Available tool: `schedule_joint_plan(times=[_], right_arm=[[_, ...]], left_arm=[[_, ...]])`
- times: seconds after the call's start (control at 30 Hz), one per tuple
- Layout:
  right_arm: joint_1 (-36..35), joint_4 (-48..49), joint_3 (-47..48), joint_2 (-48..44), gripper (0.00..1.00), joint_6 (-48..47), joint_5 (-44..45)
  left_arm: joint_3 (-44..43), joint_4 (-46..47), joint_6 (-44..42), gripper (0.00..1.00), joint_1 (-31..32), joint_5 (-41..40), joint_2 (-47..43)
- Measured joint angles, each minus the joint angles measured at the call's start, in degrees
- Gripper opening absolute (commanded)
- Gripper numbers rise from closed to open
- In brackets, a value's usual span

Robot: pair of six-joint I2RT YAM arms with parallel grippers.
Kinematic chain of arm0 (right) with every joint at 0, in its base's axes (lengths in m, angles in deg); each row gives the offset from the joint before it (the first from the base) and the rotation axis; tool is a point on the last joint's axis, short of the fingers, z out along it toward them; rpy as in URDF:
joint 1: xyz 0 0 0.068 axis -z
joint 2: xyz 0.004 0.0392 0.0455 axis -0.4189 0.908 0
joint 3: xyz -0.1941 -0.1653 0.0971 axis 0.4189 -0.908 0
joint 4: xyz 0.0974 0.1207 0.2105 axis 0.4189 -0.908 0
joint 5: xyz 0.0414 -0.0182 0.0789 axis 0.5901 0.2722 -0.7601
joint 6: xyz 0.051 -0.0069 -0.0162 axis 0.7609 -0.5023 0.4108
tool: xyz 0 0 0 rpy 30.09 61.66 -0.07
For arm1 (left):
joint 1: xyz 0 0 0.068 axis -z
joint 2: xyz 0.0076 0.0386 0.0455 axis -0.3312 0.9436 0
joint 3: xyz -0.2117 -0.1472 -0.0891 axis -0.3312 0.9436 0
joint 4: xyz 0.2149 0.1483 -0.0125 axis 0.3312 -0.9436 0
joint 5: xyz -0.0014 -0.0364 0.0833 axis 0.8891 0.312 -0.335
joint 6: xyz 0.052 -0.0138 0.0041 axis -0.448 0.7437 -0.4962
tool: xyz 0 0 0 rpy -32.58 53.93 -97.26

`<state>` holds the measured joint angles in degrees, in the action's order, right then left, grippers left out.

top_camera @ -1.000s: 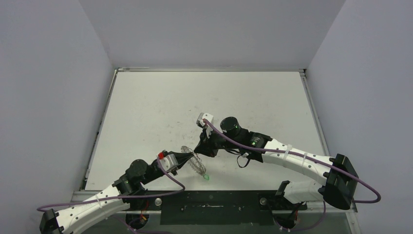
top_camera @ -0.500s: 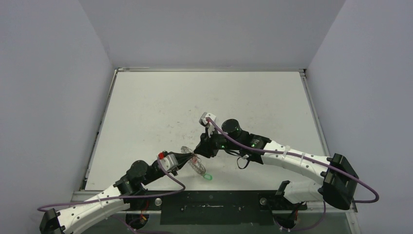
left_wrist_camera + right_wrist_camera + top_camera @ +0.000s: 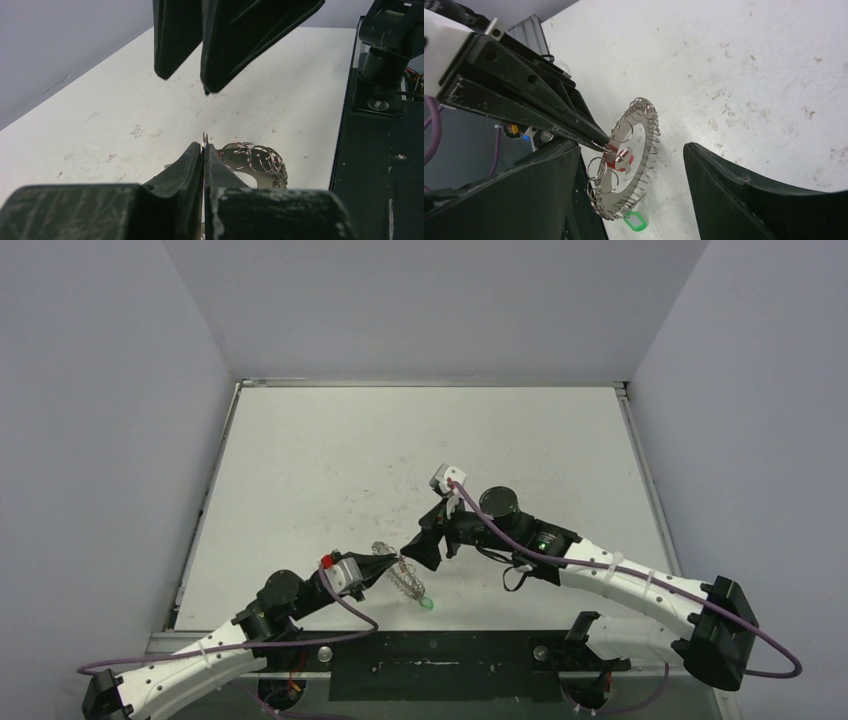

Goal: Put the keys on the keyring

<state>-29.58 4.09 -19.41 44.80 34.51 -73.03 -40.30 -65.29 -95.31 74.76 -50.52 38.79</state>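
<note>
The keyring (image 3: 401, 576) (image 3: 256, 159) (image 3: 640, 162), a flat silver ring fringed with wire loops, is held on edge well above the table. My left gripper (image 3: 397, 562) (image 3: 204, 145) (image 3: 601, 142) is shut on one of its wire loops. A key with a red tag (image 3: 621, 160) hangs inside the ring's hole. The green tag (image 3: 427, 604) (image 3: 635, 220) of another key sits at the ring's lowest loops. My right gripper (image 3: 416, 548) (image 3: 630, 146) (image 3: 187, 82) stands open astride the ring, its fingers touching nothing.
The white scuffed table (image 3: 400, 440) is bounded by grey walls at the back and on both sides. A black base plate (image 3: 430, 660) (image 3: 380, 165) runs along the near edge, close to the ring.
My right gripper has opened from shut and its wrist has drawn back to the right. The left gripper and the keyring have stayed where they were.
</note>
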Motion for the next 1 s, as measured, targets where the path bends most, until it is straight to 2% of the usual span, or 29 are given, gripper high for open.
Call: schedule_joint_plan(times=[0.1, 0.33, 0.5, 0.63, 0.77, 1.0], right_arm=[[0.0, 1.2, -1.1, -4.1, 0.82, -2.2, 0.0], [0.0, 7.5, -7.4, -14.5, 0.8, -11.6, -1.2], [0.0, 12.7, -12.8, -14.6, 0.76, -19.8, -6.7], [0.0, 14.0, -12.9, -10.1, 0.64, -25.2, -13.3], [0.0, 14.1, -12.0, -4.6, 0.41, -28.2, -18.9], [0.0, 16.4, -11.6, -1.1, 0.33, -30.1, -23.8]], left_arm=[[0.0, 0.0, 0.0, 0.0, 0.0, 0.4, -0.7], [0.0, -0.1, -0.5, 0.0, 0.0, 2.5, -2.3], [0.0, -0.3, -1.7, 0.0, 0.0, 5.9, -2.5], [0.0, -0.3, -2.6, 0.0, 0.0, 8.3, -2.5], [0.0, -0.2, -3.1, 0.0, 0.0, 10.3, -2.5], [0.0, 0.0, -3.3, 0.0, 0.0, 11.7, -2.1]])
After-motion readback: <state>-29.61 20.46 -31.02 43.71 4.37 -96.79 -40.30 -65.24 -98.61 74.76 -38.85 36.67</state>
